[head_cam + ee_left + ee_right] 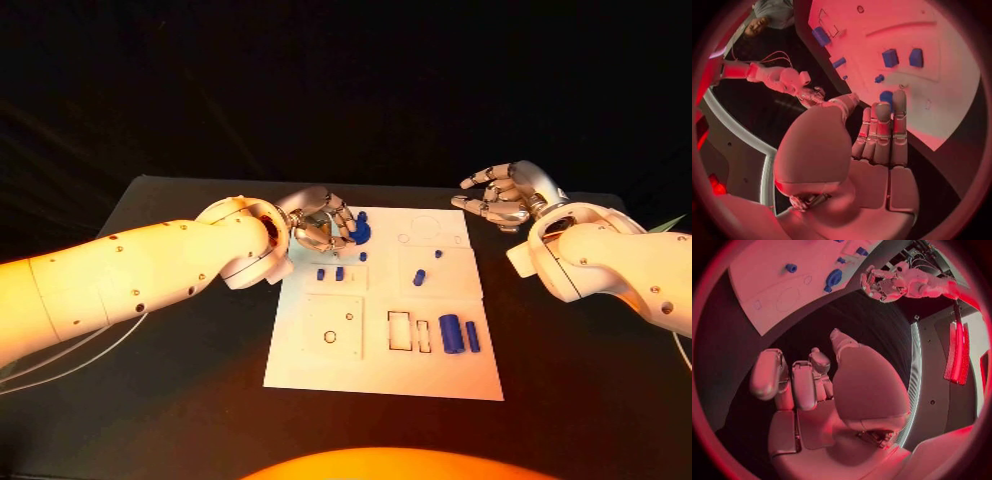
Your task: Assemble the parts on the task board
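Black table (173, 400) carries the white task board (382, 375) at its middle. Left hand (323, 224) hangs over the board's far left corner, fingers straight and side by side, tips just beside a round blue part (361, 232); can't tell if it grips. Right hand (505, 197) floats off the far right corner, fingers curled apart, holding nothing. Two blue cylinders (459, 333) lie near the board's front right.

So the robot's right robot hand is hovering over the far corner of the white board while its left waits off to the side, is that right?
Not quite: the hands are swapped. In the head view the left robot hand is over the task board's far corner by a blue part, while the right robot hand waits off to the side above the black table.
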`<act>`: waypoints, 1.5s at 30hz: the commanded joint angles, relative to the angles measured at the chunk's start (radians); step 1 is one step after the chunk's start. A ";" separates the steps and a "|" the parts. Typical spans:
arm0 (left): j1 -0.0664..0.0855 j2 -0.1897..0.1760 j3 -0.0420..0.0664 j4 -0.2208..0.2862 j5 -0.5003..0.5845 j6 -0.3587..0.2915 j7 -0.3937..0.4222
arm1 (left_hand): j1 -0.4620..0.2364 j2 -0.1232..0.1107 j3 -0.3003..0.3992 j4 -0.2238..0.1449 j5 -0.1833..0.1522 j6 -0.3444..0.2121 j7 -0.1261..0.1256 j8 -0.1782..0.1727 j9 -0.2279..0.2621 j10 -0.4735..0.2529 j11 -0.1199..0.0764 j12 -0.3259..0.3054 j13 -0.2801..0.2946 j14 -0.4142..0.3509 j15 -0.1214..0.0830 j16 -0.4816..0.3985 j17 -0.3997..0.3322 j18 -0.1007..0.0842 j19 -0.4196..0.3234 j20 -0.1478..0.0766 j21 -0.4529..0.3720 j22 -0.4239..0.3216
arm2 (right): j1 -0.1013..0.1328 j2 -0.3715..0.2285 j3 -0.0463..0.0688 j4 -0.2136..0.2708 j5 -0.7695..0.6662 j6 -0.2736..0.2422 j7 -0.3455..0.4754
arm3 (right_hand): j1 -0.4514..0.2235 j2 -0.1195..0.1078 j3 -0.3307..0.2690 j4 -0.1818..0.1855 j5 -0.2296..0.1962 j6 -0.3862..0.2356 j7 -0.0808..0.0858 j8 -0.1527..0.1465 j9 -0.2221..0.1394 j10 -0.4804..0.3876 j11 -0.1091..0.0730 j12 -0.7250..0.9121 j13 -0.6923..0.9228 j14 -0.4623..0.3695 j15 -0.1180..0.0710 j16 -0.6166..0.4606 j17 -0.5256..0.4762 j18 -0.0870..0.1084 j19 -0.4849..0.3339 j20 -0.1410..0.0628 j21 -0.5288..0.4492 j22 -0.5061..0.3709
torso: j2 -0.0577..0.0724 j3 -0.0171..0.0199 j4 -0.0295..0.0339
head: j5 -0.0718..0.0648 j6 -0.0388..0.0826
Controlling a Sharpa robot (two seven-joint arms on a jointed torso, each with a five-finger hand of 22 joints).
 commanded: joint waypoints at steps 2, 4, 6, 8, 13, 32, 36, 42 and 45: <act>-0.011 0.029 -0.008 -0.029 -0.190 -0.074 0.163 | 0.013 -0.011 0.013 -0.012 -0.004 0.025 -0.006 -0.028 -0.057 0.015 -0.002 -0.051 -0.057 -0.014 0.002 -0.007 -0.036 0.012 0.002 -0.006 -0.006 -0.002 | -0.001 0.001 0.000 0.000 -0.006 0.014 0.015 | -0.012 0.000 -0.001 0.005 0.001 -0.007 -0.001 0.005 -0.002 -0.007 0.001 -0.002 -0.001 0.036 -0.007 -0.005 -0.001 0.012 0.008 -0.001 -0.004 0.000 | 0.001 0.0000 -0.0008 | -0.005 0.006; -0.014 0.050 -0.016 -0.051 -0.249 -0.065 0.167 | 0.010 -0.017 0.010 -0.013 -0.007 0.032 -0.008 -0.038 -0.076 0.014 -0.001 -0.071 -0.077 -0.004 0.002 0.005 -0.038 0.011 0.007 -0.005 -0.003 0.000 | -0.001 0.002 0.000 0.000 -0.006 0.015 0.015 | -0.012 0.000 -0.001 0.005 0.002 -0.007 -0.001 0.005 -0.002 -0.006 0.001 -0.001 0.000 0.037 -0.007 -0.004 0.000 0.012 0.009 -0.001 -0.003 0.001 | 0.001 0.0003 -0.0007 | -0.005 0.008; -0.016 0.062 -0.020 -0.065 -0.288 -0.051 0.161 | 0.008 -0.020 0.008 -0.014 -0.009 0.036 -0.011 -0.041 -0.084 0.015 -0.003 -0.079 -0.086 0.003 0.001 0.013 -0.037 0.011 0.010 -0.005 -0.001 0.001 | -0.001 0.002 0.000 0.000 -0.006 0.015 0.015 | -0.012 0.000 -0.001 0.005 0.002 -0.007 -0.001 0.005 -0.002 -0.006 0.001 -0.001 0.000 0.037 -0.007 -0.004 0.000 0.012 0.009 -0.001 -0.003 0.001 | 0.001 0.0003 -0.0010 | -0.007 0.008; -0.017 0.075 -0.024 -0.079 -0.330 -0.035 0.152 | 0.003 -0.025 0.001 -0.012 -0.012 0.040 -0.014 -0.045 -0.093 0.011 -0.003 -0.089 -0.095 0.012 0.000 0.025 -0.034 0.011 0.013 -0.006 0.001 0.002 | -0.001 0.002 0.000 0.000 -0.006 0.015 0.015 | -0.012 0.000 -0.001 0.005 0.002 -0.007 -0.001 0.005 -0.002 -0.006 0.001 -0.001 0.000 0.037 -0.007 -0.004 0.000 0.012 0.009 -0.001 -0.003 0.001 | 0.001 0.0001 -0.0012 | -0.007 0.010; -0.018 0.109 -0.030 -0.112 -0.404 -0.017 0.135 | -0.003 -0.030 -0.018 -0.008 -0.017 0.055 -0.016 -0.050 -0.113 0.023 -0.005 -0.102 -0.115 0.040 -0.001 0.063 -0.022 0.011 0.025 -0.006 0.011 0.008 | -0.001 0.003 0.000 0.000 -0.006 0.015 0.015 | -0.012 0.000 -0.001 0.005 0.002 -0.007 -0.001 0.005 -0.002 -0.006 0.001 -0.001 0.000 0.037 -0.007 -0.004 0.000 0.012 0.009 -0.001 -0.003 0.001 | 0.000 0.0010 -0.0002 | -0.008 0.012; -0.017 0.176 -0.034 -0.185 -0.475 0.119 0.037 | 0.014 -0.018 -0.029 -0.010 -0.014 0.096 -0.020 -0.056 -0.150 0.036 0.000 -0.123 -0.148 0.088 0.003 0.169 0.030 0.007 0.044 -0.003 0.063 0.052 | -0.002 0.006 0.000 0.002 -0.006 0.014 0.015 | -0.012 0.000 -0.001 0.005 0.002 -0.007 -0.001 0.005 -0.002 -0.006 0.001 -0.001 0.000 0.037 -0.007 -0.004 0.000 0.012 0.009 -0.001 -0.003 0.001 | 0.002 0.0031 -0.0023 | -0.006 0.016; -0.016 0.185 -0.034 -0.196 -0.474 0.111 0.036 | 0.026 -0.011 -0.016 -0.015 -0.013 0.114 -0.021 -0.057 -0.161 0.053 0.000 -0.123 -0.156 0.100 0.003 0.198 0.046 0.002 0.058 -0.002 0.094 0.087 | -0.002 0.007 0.000 0.003 -0.006 0.013 0.016 | -0.012 0.000 -0.001 0.005 0.002 -0.007 -0.001 0.005 -0.002 -0.006 0.001 -0.001 0.000 0.037 -0.007 -0.004 0.000 0.012 0.009 -0.001 -0.003 0.001 | 0.002 0.0022 -0.0033 | -0.008 0.015; -0.016 0.192 -0.035 -0.204 -0.472 0.091 0.033 | 0.040 -0.007 0.007 -0.026 -0.015 0.124 -0.020 -0.063 -0.174 0.070 -0.003 -0.126 -0.164 0.103 0.001 0.216 0.046 -0.001 0.066 -0.004 0.121 0.115 | -0.002 0.007 0.000 0.004 -0.007 0.012 0.017 | -0.010 0.002 0.001 0.003 0.002 -0.007 -0.001 0.007 -0.002 -0.004 0.001 0.002 0.002 0.037 -0.007 -0.003 0.002 0.012 0.010 -0.001 -0.002 0.002 | 0.001 0.0025 -0.0005 | -0.007 0.015; -0.016 0.194 -0.035 -0.206 -0.470 0.089 0.033 | 0.045 -0.004 0.019 -0.031 -0.015 0.127 -0.019 -0.067 -0.180 0.077 -0.003 -0.129 -0.169 0.104 0.000 0.224 0.045 -0.001 0.066 -0.005 0.130 0.123 | -0.002 0.007 0.000 0.004 -0.007 0.012 0.017 | -0.010 0.002 0.001 0.003 0.002 -0.007 -0.001 0.007 -0.002 -0.004 0.001 0.002 0.002 0.037 -0.007 -0.003 0.002 0.012 0.010 -0.001 -0.002 0.002 | 0.001 0.0024 -0.0007 | -0.008 0.014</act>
